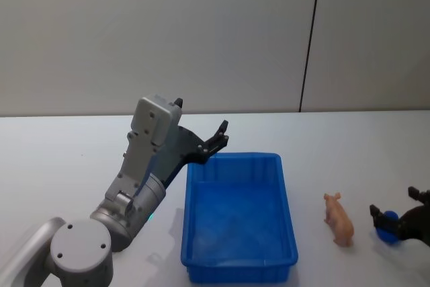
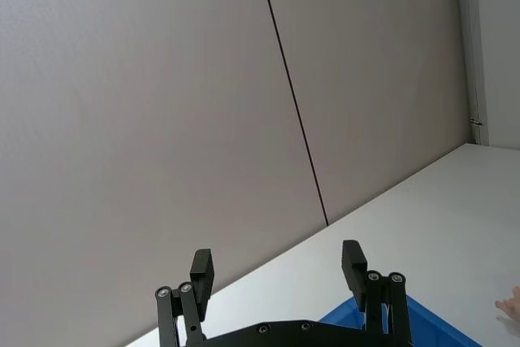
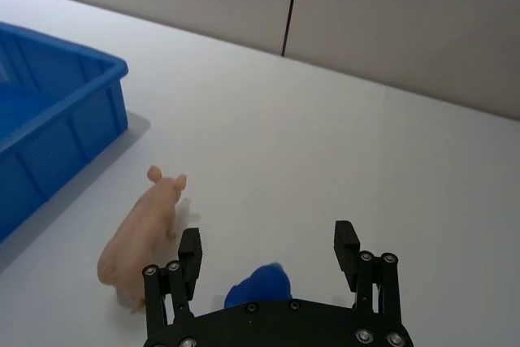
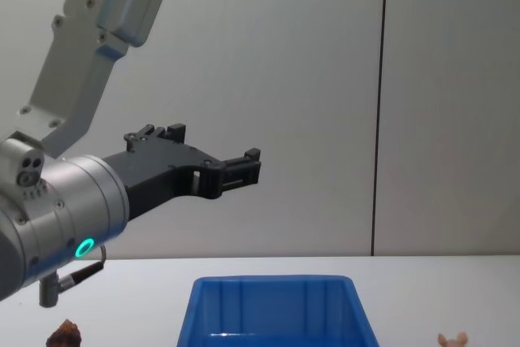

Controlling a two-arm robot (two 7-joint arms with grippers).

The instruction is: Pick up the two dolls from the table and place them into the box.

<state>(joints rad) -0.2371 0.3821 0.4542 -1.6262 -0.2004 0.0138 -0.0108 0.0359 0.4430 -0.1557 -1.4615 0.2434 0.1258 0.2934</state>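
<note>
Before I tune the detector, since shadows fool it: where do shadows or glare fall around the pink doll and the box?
Right wrist view: soft shadow on the table along the box wall, a fainter one beside the pink doll. Head view: diffuse shadow left of the box under the left arm, pale sheen on its floor.

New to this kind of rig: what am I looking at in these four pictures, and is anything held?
This robot has two arms, each ending in a two-fingered hand. One picture looks down from its head, one forward from its chest, one from each wrist. On the table stands a blue box, a pink pig doll right of it, a brown doll left of it. The left hand is raised near the box's far corner, open and empty. The right hand is low beside the pig, open, with a small blue thing between its fingers.
</note>
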